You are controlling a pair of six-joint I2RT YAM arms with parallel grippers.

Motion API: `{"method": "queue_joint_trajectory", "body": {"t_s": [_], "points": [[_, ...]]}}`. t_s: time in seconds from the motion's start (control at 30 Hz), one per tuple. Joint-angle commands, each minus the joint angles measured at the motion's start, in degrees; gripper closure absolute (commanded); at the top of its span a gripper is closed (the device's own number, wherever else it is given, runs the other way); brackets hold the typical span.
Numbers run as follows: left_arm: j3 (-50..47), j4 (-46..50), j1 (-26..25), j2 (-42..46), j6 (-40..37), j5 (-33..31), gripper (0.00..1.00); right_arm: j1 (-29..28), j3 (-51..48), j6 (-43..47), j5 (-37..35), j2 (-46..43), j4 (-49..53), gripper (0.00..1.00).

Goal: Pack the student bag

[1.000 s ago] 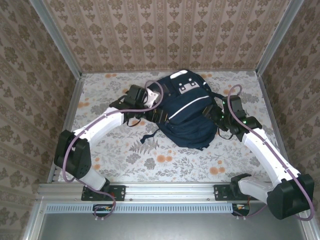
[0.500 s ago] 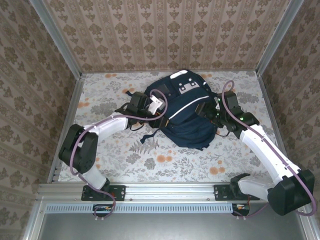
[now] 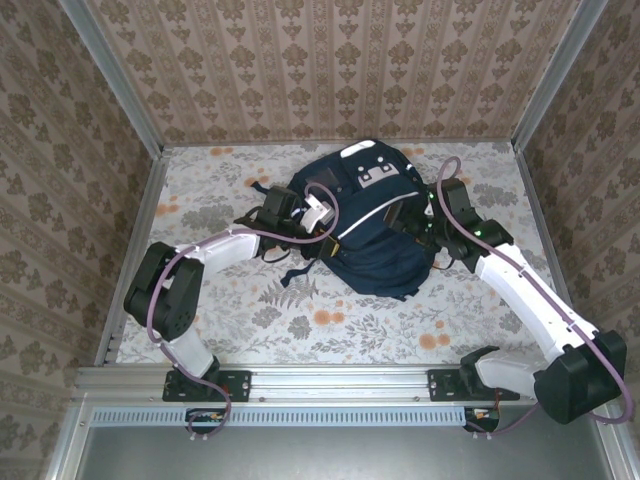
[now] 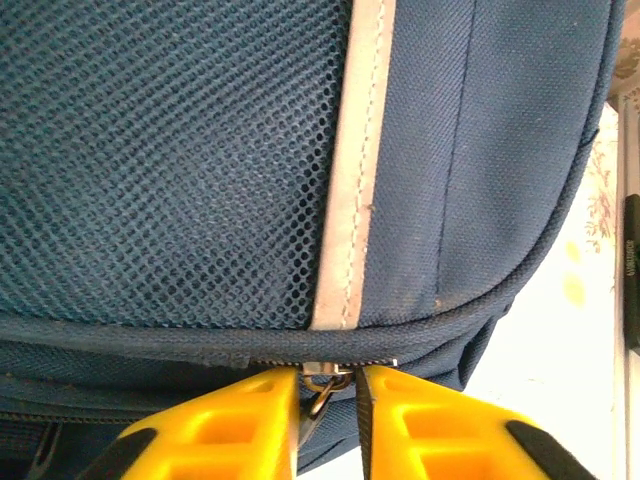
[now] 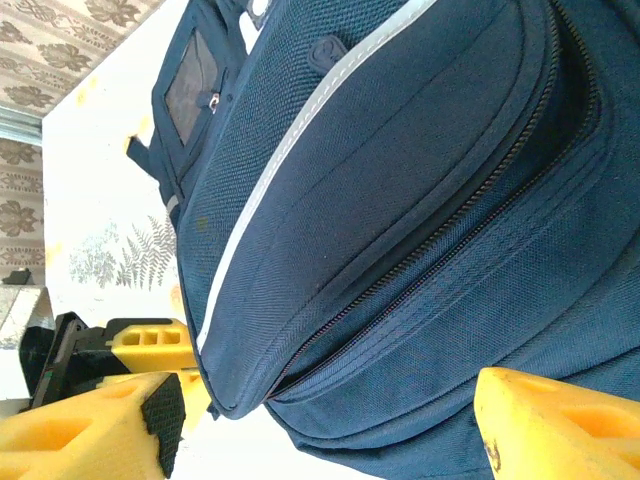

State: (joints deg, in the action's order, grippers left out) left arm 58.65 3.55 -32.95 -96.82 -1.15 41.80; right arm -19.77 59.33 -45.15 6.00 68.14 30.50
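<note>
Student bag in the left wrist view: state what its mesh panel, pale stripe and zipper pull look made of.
Student bag: woven navy synthetic fabric, matte.
Mesh panel: open-knit netting, visible holes.
Stripe: pale grey stitched tape, possibly reflective.
Zipper pull: small shiny tab, probably metal.

left jaws narrowed around zipper pull, right arm moved left over the bag

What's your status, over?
Left gripper: jaws narrow around zipper pull, grip unconfirmed. Right gripper: open beside student bag. Student bag lying on table, long zipper open. Nothing in the way.
</note>
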Motion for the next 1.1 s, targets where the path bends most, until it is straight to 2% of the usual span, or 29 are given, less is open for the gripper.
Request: {"method": "queue_joint_trajectory", "body": {"t_s": [0.0,0.23,0.37,0.47,0.6,0.83,1.07], "points": [[0.1,-2.2,0.3,-0.7,-0.4,-1.2,0.8,-1.0,2.2,-0.4,-0.8,0.7,1.8,0.22],[-1.2,-4.2,0.2,0.3,1.5,-0.3,0.93,-3.7,1.9,-1.5,-0.7,2.9,0.7,0.23],[-1.5,-3.7,0.3,2.2,2.3,-1.2,1.0,-5.3,1.6,-2.6,4.3,5.8,-5.2,0.27],[-1.4,-3.2,0.3,3.5,2.6,-1.4,1.0,-5.6,0.8,-4.4,7.3,8.5,-10.4,0.34],[-2.2,-2.8,0.3,4.6,3.3,-1.8,1.0,-6.1,2.1,-5.3,6.9,12.7,-11.3,0.46],[-5.2,-3.9,-0.7,8.5,5.7,-1.2,1.0,-7.4,4.8,-6.4,8.2,18.7,-15.0,0.75],[-6.6,-4.1,-2.2,10.5,7.4,-3.5,1.0,-9.6,8.1,-7.7,9.2,24.2,-19.2,0.84]]}}
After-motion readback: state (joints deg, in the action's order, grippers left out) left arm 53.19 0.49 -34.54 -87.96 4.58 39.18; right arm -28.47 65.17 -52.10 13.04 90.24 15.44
